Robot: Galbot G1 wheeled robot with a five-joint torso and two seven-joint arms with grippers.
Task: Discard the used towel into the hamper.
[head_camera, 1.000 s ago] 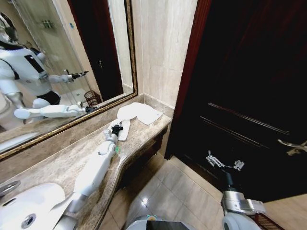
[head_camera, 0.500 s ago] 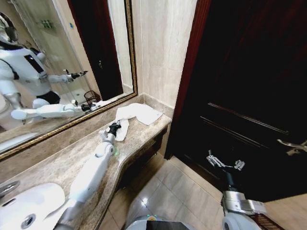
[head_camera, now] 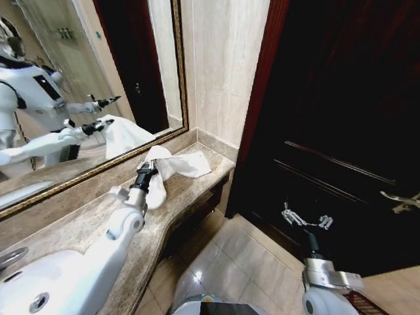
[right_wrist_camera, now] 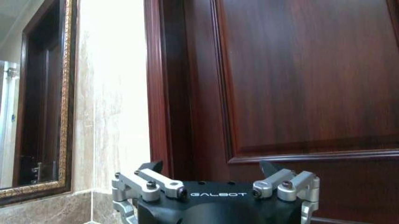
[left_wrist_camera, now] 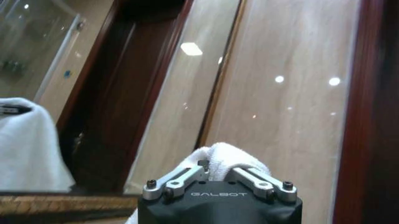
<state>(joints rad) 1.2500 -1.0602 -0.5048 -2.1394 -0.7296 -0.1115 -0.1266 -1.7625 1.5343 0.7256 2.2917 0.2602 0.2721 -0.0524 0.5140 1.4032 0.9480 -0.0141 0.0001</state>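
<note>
A: Where is the white towel (head_camera: 172, 165)?

B: Part of it is off the marble tabletop (head_camera: 85, 223). The left claw (head_camera: 146, 168) has pinched one end and holds it above the stone, near the gold-framed mirror (head_camera: 98, 98). From the grip one fold hangs down beside the forearm, and the other end trails over to the far corner of the tabletop, where it rests flat against the wall end.

A: So the left claw is clamped on it?

B: Yes. In the left wrist view the two fingers (left_wrist_camera: 181, 179) are drawn close together with a bunch of white terry cloth (left_wrist_camera: 227, 161) squeezed between them and bulging above the tips.

A: And the right claw?

B: The right claw (head_camera: 306, 220) hangs low in front of the dark wooden door (head_camera: 341, 131), well apart from the tabletop, above the tiled floor (head_camera: 230, 262). Its fingers (right_wrist_camera: 149, 179) are spread wide with nothing between them; the right wrist view looks straight through the gap at the door panel.

A: What else is on the tabletop?

B: A white sink basin (head_camera: 39, 285) at the near left end, beside the left arm's shoulder.

A: The hamper?

B: I can make out only a sliver of reddish-brown weave (head_camera: 361, 303) at the lower right corner, behind the right arm's base; I cannot tell for sure that it is the hamper.
</note>
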